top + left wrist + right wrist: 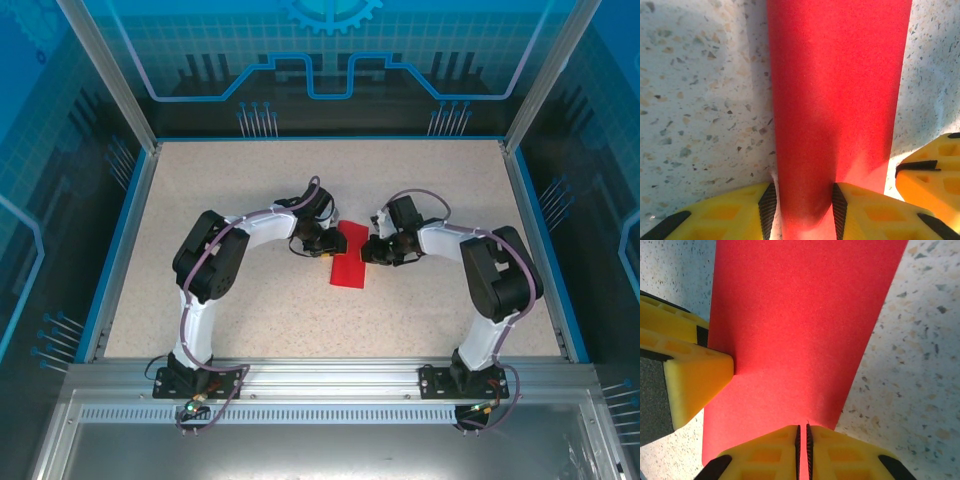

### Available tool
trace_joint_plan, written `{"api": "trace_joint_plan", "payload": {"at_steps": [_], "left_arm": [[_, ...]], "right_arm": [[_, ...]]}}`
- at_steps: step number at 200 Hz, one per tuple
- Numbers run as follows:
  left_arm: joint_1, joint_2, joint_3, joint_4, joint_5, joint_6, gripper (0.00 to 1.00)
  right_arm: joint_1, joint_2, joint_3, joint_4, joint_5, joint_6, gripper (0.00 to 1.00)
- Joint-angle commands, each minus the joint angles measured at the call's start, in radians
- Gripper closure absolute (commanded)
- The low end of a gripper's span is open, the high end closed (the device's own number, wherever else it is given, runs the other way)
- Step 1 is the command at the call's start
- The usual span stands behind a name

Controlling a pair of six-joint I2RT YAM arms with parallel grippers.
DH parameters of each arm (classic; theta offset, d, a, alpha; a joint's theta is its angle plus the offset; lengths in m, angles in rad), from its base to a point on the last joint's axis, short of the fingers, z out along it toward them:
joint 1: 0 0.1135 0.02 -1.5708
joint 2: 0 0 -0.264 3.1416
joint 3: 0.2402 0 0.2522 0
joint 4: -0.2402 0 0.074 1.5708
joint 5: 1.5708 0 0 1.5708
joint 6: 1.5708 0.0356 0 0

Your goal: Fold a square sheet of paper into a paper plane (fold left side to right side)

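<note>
**Fig.** Red paper sheet (350, 262) lay near the middle of the table (230, 200), btwn the two arms. It showed as a narrow oblong, prob. already doubled over. Right gripper (802, 429): jaws closed on the sheet's right edge, pinching it. Left gripper (802, 196): jaws part-open over the left side, w/ paper showing in the gap and no clamp evident. Handling (est.): v. light, thin and limp. It would crease for good, tear if tugged, and likely slide on the speckled surface. Best taken at an edge or corner w/ a shallow pinch, the other jaws pinning it flat.
</note>
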Motion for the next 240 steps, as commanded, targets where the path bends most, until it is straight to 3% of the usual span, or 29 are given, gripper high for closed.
{"api": "trace_joint_plan", "payload": {"at_steps": [1, 68, 119, 148, 191, 240], "left_arm": [[-0.017, 0.05, 0.005, -0.047, -0.028, 0.021, 0.61], [-0.018, 0.028, 0.01, -0.056, -0.033, 0.026, 0.6], [-0.009, -0.088, 0.034, -0.108, -0.083, 0.051, 0.48], [-0.007, -0.167, 0.033, -0.117, -0.087, 0.059, 0.45], [-0.024, -0.157, 0.03, -0.056, 0.11, 0.058, 0.66], [-0.039, -0.047, 0.069, -0.045, 0.13, 0.045, 0.69]], "right_arm": [[0.014, 0.034, 0.028, -0.025, 0.006, 0.0, 0.86], [0.017, 0.088, 0.039, -0.098, 0.058, -0.036, 0.86], [0.015, 0.1, 0.038, -0.137, 0.093, -0.057, 0.86], [0.016, 0.11, 0.042, -0.143, 0.092, -0.058, 0.86], [0.016, 0.115, 0.045, -0.143, 0.09, -0.058, 0.86], [0.017, 0.112, 0.046, -0.152, 0.1, -0.063, 0.86]]}}
